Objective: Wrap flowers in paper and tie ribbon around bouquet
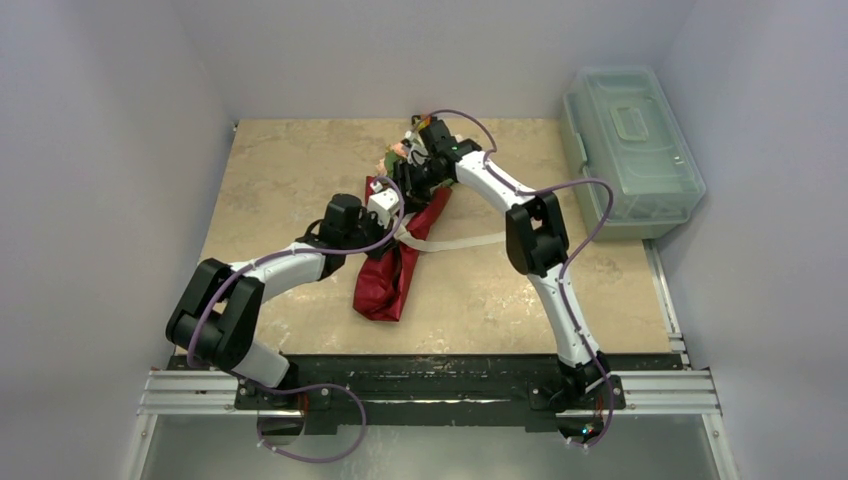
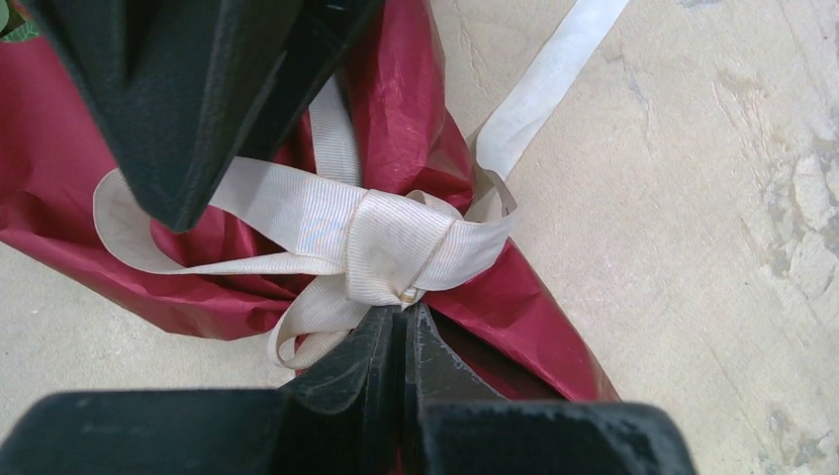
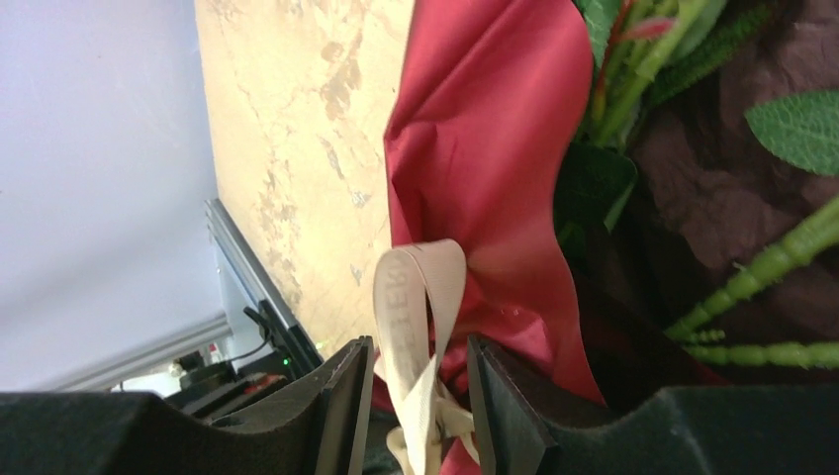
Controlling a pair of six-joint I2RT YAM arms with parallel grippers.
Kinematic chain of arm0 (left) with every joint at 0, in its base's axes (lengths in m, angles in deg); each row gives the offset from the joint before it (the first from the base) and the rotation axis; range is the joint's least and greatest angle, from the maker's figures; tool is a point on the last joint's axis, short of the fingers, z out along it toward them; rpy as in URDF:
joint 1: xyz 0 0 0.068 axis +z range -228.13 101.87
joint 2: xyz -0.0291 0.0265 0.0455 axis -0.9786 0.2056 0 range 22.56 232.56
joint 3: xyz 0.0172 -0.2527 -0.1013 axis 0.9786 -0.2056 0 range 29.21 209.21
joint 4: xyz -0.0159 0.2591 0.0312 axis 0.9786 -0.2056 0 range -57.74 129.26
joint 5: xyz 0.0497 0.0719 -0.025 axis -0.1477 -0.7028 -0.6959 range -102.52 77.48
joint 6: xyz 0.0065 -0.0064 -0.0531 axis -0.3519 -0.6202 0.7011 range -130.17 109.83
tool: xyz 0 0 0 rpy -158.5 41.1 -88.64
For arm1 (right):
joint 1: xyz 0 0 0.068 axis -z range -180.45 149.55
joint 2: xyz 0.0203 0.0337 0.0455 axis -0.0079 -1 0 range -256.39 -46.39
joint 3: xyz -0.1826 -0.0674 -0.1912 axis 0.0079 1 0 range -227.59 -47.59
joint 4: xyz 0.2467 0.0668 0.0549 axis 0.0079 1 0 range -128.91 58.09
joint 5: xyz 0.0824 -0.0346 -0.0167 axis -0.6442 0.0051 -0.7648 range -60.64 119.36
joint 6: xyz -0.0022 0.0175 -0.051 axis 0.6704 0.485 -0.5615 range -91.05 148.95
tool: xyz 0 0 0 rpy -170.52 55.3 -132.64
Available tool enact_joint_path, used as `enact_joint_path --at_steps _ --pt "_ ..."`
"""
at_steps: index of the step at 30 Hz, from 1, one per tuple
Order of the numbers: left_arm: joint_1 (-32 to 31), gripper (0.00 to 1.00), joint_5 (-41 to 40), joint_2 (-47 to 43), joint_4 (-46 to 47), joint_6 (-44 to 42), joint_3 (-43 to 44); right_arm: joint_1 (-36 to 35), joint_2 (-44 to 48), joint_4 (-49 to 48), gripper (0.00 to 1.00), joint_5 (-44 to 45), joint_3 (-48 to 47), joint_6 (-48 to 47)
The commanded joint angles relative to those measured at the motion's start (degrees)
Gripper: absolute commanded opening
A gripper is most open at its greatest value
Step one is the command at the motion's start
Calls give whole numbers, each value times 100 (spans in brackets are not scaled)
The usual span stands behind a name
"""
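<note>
My left gripper (image 2: 404, 322) is closed at the ribbon (image 2: 396, 242) knot, my right gripper (image 3: 418, 348) half-open round its loop; clear box (image 1: 630, 150) at two o'clock.

I noted soft, even light and weak shadows on table (image 1: 290, 180). Paper (image 2: 416, 109) glinted slightly; wrist views went soft at near fingers (image 2: 346, 406).

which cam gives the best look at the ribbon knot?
Left wrist: the knot sits mid-frame, close up, crossings clear against the red paper. Top external shows only a thin ribbon tail right of the bouquet, knot not discernible. Right wrist shows just a ribbon loop inside the right end effector.
</note>
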Motion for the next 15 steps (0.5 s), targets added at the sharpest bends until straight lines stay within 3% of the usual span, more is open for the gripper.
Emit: enact_joint_path --at_steps 1,5,13,15 --pt "14 0 243 -28 250 -180 -12 -74 -12 -462 46 54 -291 143" --pt "14 0 235 -1 247 -189 4 -77 -127 -421 37 27 -406 193" --pt "14 0 218 25 178 -188 53 -71 -125 -383 2 -46 -346 151" --pt "14 0 211 12 70 -189 109 -71 -102 -387 0 -53 -353 149"
